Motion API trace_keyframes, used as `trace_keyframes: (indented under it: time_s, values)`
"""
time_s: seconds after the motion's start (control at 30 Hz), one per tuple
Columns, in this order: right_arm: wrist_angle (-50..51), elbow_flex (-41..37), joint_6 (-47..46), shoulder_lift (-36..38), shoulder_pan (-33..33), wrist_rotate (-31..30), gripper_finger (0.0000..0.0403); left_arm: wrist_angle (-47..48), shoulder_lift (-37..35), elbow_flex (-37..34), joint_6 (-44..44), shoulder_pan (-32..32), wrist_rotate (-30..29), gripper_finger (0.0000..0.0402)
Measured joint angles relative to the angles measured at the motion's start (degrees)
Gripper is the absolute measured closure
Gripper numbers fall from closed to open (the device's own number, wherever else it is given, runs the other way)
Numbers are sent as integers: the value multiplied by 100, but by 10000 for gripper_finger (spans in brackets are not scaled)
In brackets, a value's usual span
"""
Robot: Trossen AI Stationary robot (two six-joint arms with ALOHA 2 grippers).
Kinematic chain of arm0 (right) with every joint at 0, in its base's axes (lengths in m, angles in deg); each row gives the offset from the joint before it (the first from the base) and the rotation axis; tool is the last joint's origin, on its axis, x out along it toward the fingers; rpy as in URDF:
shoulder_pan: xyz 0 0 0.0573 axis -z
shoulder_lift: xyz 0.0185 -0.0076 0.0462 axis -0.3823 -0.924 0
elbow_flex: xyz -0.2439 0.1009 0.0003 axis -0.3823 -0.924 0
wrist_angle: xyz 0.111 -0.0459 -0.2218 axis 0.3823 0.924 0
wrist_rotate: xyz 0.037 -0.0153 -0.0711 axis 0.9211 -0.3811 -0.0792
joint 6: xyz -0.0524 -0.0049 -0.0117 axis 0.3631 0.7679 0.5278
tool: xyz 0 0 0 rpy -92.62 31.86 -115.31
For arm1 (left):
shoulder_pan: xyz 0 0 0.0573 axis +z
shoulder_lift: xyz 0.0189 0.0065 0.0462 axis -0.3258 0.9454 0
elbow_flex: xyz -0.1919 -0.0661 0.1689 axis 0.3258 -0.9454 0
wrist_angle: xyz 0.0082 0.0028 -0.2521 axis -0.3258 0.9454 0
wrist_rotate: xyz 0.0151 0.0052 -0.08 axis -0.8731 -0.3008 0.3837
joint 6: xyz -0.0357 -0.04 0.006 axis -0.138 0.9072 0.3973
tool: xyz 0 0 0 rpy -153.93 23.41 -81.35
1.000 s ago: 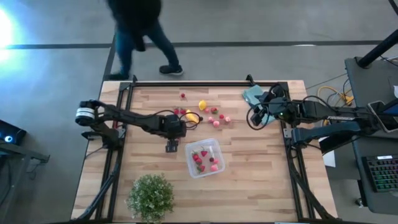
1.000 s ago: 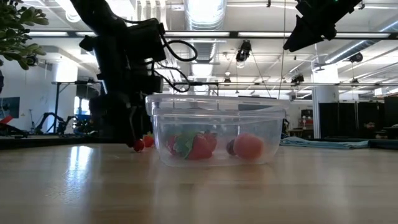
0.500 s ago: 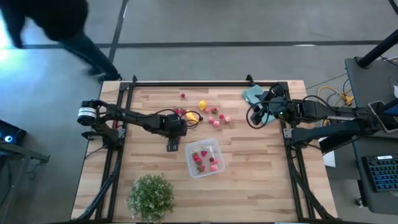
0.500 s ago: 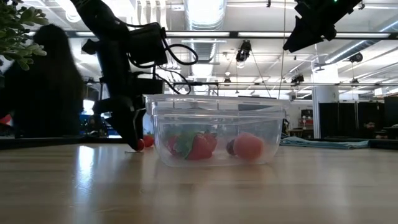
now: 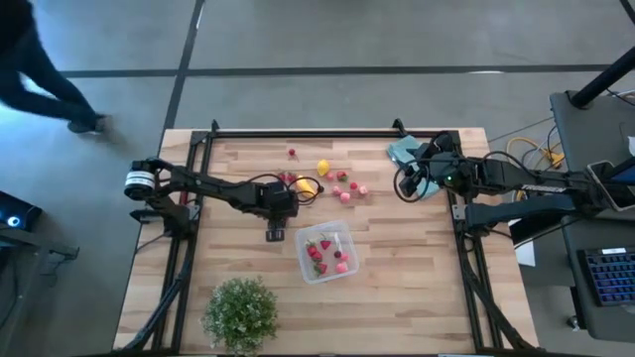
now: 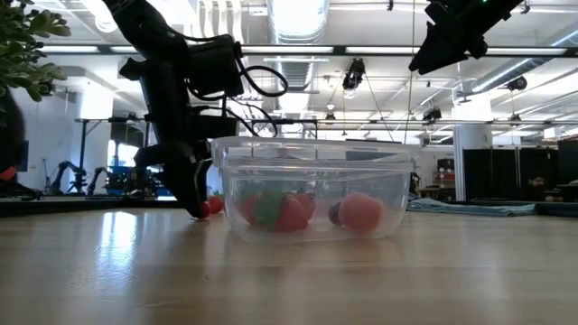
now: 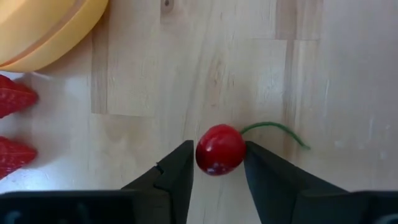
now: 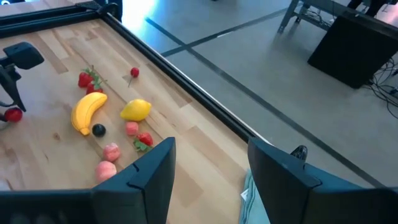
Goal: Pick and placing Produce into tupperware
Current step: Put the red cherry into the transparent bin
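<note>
My left gripper is down at the desk, its fingers part open around a red cherry just beside the tupperware, because that clear box takes the fruit. My right gripper waits with fingers apart, well away from the tupperware.

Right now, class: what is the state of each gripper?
Left gripper: part open around the cherry, at the table.
Right gripper: open, empty, raised near the cloth.

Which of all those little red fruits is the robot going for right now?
The red cherry with the thin green stem. It alone sits on the table between the left tool's two fingers; the other red pieces lie off beside the banana.
</note>
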Motion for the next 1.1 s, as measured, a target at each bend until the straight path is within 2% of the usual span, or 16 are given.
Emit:
trace_keyframes:
  time_s: [0.57,0.87,1.1]
  values:
    - [-9,0,-44,0,0,2,209,-2,0,0,-4,0,99,283]
    - [-9,0,-44,0,0,2,209,-11,0,0,4,0,99,335]
    - [-8,0,-44,0,0,2,209,75,-60,172,39,0,103,337]
